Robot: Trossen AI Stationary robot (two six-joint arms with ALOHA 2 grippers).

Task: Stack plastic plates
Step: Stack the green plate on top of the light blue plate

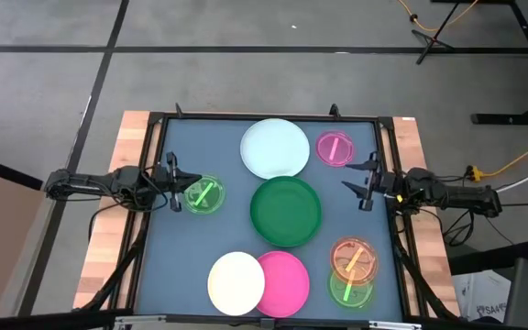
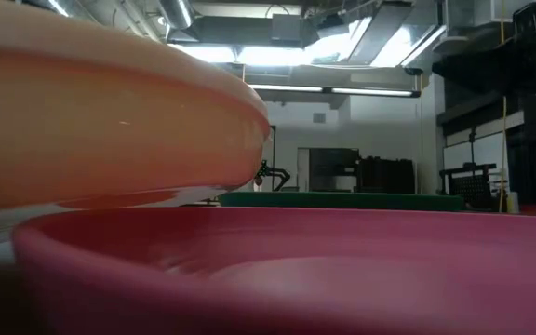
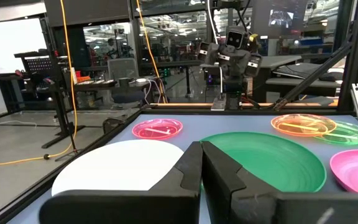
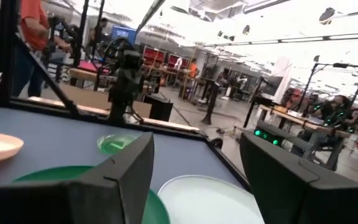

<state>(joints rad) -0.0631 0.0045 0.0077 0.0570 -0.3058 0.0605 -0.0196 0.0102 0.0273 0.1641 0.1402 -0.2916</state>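
Plates lie scattered about the table [image 1: 154, 275], and stacking looks barely begun. Landmark: the dark green plate [image 1: 286, 212] at the table's middle.

- Pale blue-white plate [image 1: 275, 148]: just beyond the landmark, edges nearly touching, single.
- Small translucent pink plate [image 1: 335, 148]: beside the blue-white one, toward the right arm, single.
- Small green plate [image 1: 203, 194]: on the landmark's left-arm side, apart from it, single.
- Cream plate [image 1: 236, 283] and hot pink plate [image 1: 283, 283]: on the landmark's near side, the cream rim overlapping the pink, not centred.
- Orange plate [image 1: 354, 258]: near side toward the right arm, resting partly on a second small green plate [image 1: 351, 290].

Left gripper [image 1: 173, 179]: fingers pressed together, nothing between them, hovering beside the small green plate.
Right gripper [image 1: 363, 184]: fingers spread wide, nothing held, right of the landmark.

Judgement: no true stack exists; two partial overlaps only. Nearly all gathering remains
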